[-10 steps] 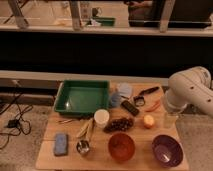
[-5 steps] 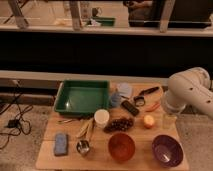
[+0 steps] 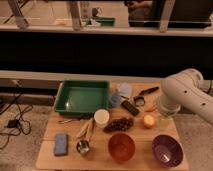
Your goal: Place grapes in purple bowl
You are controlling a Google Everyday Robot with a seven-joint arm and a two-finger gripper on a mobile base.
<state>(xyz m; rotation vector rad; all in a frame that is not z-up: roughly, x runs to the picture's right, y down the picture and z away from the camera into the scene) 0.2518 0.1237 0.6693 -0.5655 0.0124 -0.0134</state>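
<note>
Wooden tabletop (image 3: 100, 159) in front of a dark wall panel, with a glazed partition above it and cables on the floor at left.

Arm (image 3: 187, 92): white shell, comes in from the right, forearm angled down toward the right side of the tabletop.

tool (image 3: 164, 121): hangs well above the right side of the tabletop, just right of the yellow-orange fruit (image 3: 148, 121) and behind the purple bowl (image 3: 167, 150). It reads as released, jaws spread, gripping no object.

grapes (image 3: 119, 124): lying on the tabletop near the middle, long axis roughly left-right. The white cup (image 3: 101, 117) is just to their left and the fruit to their right. The orange-red bowl (image 3: 122, 146) sits just in front of them. They are apart from the tool, with the fruit between the two.

The purple bowl is at the front right corner, upright. The grapes are not in it. The orange-red bowl stands to its left with a small gap, not touching.

Other items:
- green tray (image 3: 82, 97) at back left
- blue sponge (image 3: 61, 143) at front left
- metal cup (image 3: 83, 147) just right of the sponge
- yellowish item (image 3: 86, 129) behind the metal cup; can't tell what it is
- black block (image 3: 130, 107) behind the grapes
- blue-grey object (image 3: 123, 90) behind the block
- black-handled utensil (image 3: 145, 94) at back right, near the arm
</note>
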